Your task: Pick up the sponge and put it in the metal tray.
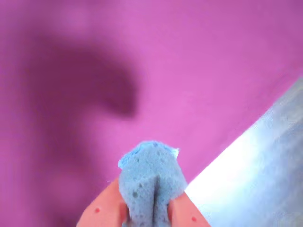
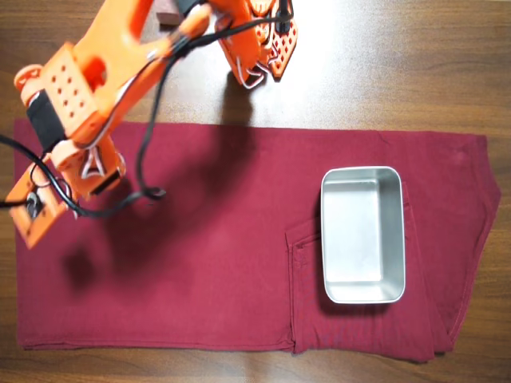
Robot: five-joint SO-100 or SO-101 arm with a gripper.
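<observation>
the sponge point(image 1: 150, 182) is sitting squeezed between the orange jaws in the wrist view, looking blue-tinted there, so the pickup is judged done. the gripper point(image 1: 147, 215) is pinching it above the red cloth point(image 2: 200, 255), with the bare counter point(image 2: 362, 177) showing at lower right of that view. in the overhead view the tray is lying empty on the cloth over the wooden counter point(image 2: 415, 64). carrying over and releasing are remaining.
</observation>
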